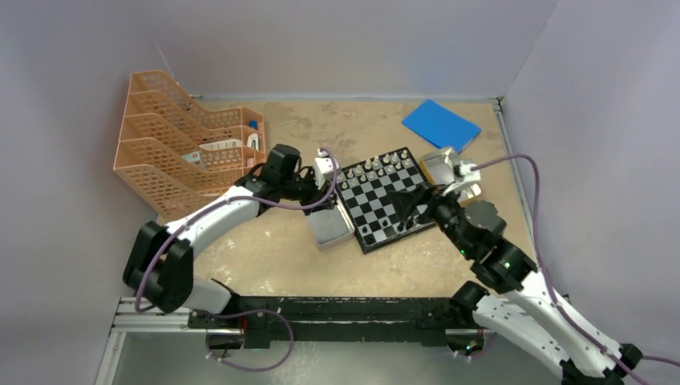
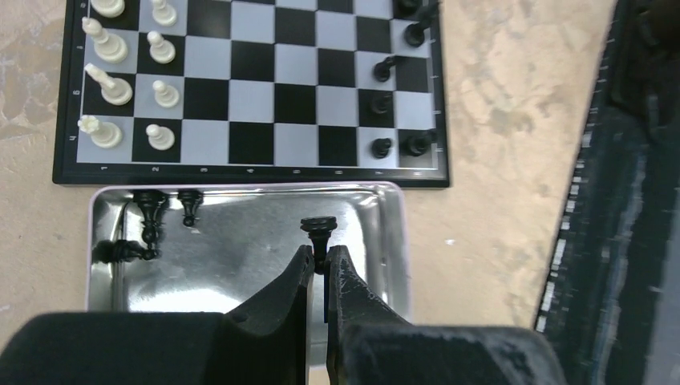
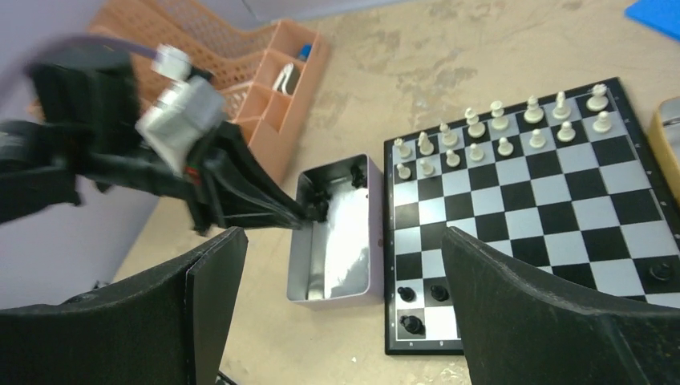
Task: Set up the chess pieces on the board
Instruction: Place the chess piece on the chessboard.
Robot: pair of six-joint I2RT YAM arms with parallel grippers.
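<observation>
place: robot lab cell | evidence: plain partition walls (image 1: 72,48); aluminium mounting rail (image 1: 132,322)

Soft, even light, seemingly from overhead, fills the pale-walled enclosure, and the shadows on the table (image 1: 265,257) are faint. The top view is slightly dim and coarse, so the chess pieces (image 1: 377,164) are mere specks. In the left wrist view the silver tin (image 2: 240,249) throws bright glare and mirror reflections. The near fingers (image 2: 281,313) are blurred, while the black piece (image 2: 318,228) between them is sharp. In the right wrist view the left arm (image 3: 96,152) is smeared with blur.
</observation>
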